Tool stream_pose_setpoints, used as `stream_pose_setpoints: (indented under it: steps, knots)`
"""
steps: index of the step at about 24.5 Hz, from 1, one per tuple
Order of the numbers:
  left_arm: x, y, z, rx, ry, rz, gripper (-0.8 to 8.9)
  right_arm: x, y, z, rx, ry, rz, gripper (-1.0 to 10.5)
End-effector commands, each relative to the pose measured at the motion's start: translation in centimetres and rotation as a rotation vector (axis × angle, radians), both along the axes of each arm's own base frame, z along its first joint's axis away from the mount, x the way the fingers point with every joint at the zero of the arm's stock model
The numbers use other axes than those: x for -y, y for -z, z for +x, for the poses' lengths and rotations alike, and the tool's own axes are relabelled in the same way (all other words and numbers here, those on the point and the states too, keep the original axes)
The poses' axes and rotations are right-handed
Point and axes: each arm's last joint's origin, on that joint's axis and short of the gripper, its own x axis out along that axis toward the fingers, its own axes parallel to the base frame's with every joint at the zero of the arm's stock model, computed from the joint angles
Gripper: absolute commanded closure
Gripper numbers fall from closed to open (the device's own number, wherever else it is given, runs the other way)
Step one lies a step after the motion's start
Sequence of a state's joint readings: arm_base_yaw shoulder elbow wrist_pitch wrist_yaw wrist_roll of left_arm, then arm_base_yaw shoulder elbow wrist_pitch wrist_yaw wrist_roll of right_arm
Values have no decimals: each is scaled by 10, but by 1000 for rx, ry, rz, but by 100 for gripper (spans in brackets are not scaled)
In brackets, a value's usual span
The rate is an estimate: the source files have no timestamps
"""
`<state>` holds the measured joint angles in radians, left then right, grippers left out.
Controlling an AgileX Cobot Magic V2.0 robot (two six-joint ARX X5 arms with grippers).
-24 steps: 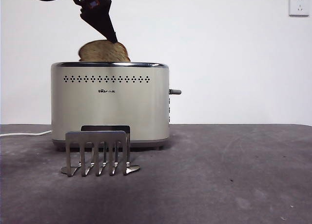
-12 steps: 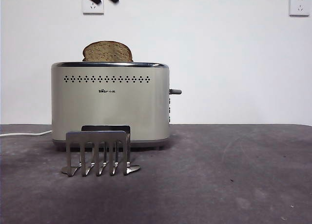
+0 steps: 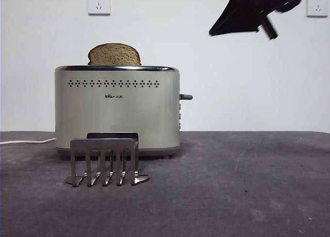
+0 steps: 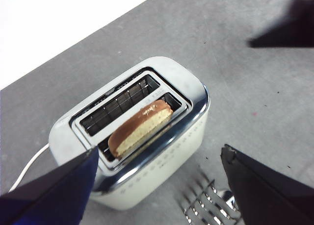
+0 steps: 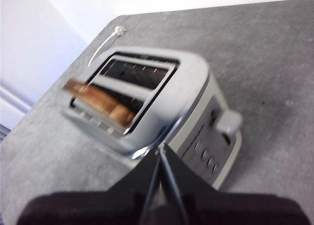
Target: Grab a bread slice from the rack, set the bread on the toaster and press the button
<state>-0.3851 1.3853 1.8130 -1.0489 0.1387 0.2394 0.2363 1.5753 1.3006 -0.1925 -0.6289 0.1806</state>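
Domed flecked slice of bread [image 3: 114,54] in boxy toaster [image 3: 117,110] (chrome-rimmed); pronged rack [image 3: 105,161] bare.

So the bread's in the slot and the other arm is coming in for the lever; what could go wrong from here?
The slice of bread sits tilted and proud in the toaster's slot, so it might jam when the lever goes down. The right end effector, shut, is high above and beside the lever and blurred with motion; it could miss or slip off the small knob. A hard press could shift the toaster towards the rack.
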Motion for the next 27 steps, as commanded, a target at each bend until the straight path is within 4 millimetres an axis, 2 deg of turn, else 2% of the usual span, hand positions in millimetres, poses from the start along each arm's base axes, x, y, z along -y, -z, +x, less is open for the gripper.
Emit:
stream_pose_setpoints:
  steps: [1, 7, 12, 19, 27]
  knots:
    - [-1, 1, -4, -23, -8, -7, 393, -6, 9, 20, -43, 9, 14, 959]
    - [-3, 0, -9, -34, -15, -13, 398, -16, 34, 61, -106, 16, 12, 959]
    - [-3, 0, -9, -35, -18, -16, 404, -27, 52, 84, -132, 6, 10, 959]
    - [-3, 0, -9, -34, -18, -16, 404, -42, 85, 96, -161, -12, -8, 959]
    - [-3, 0, -9, -35, -18, -16, 404, -46, 118, 100, -229, -8, -88, 959]
